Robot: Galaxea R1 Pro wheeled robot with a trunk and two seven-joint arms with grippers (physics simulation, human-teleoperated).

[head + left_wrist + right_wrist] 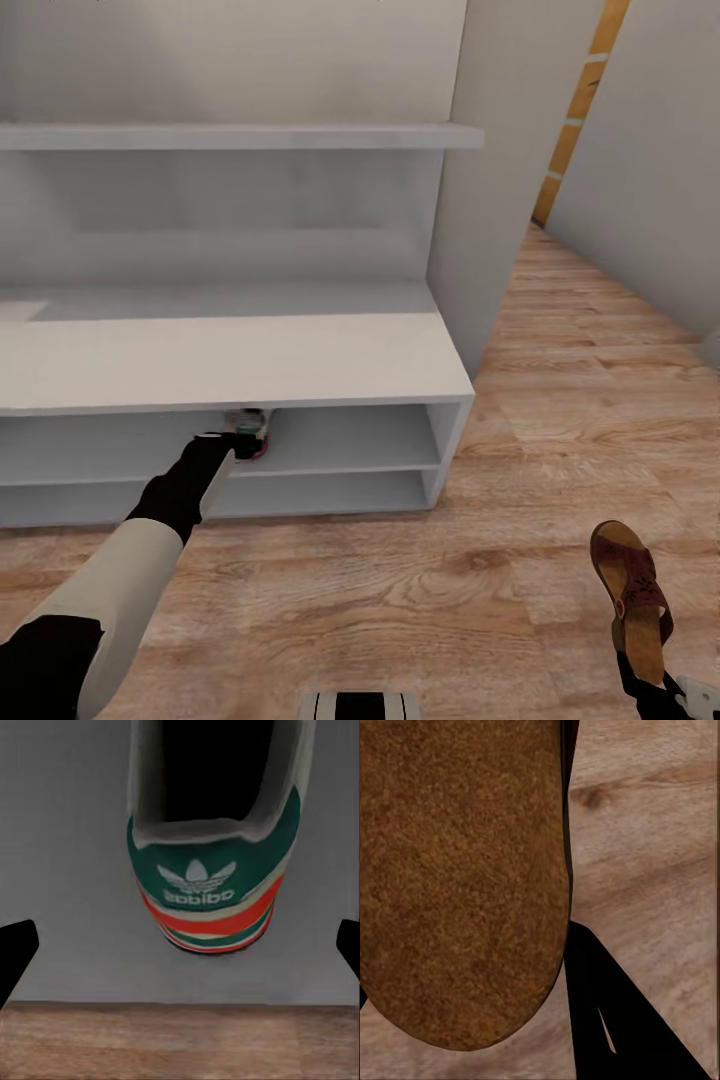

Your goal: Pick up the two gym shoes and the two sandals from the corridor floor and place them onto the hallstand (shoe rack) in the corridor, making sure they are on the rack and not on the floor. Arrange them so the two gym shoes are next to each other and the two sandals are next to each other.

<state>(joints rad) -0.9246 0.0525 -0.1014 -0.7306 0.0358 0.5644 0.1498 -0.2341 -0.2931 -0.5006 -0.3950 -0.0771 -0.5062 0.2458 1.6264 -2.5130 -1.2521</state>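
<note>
here the left gripper (232, 441) reaches into the upper slot of the hallstand (230, 365), jaws spread wide and clear of a gym shoe (214, 889) that sits on that shelf with its green and red heel toward the wrist camera. low on the right, the right gripper (668, 692) grasps a brown sandal (630, 595) by one end, held above the corridor floor (420, 590).
</note>
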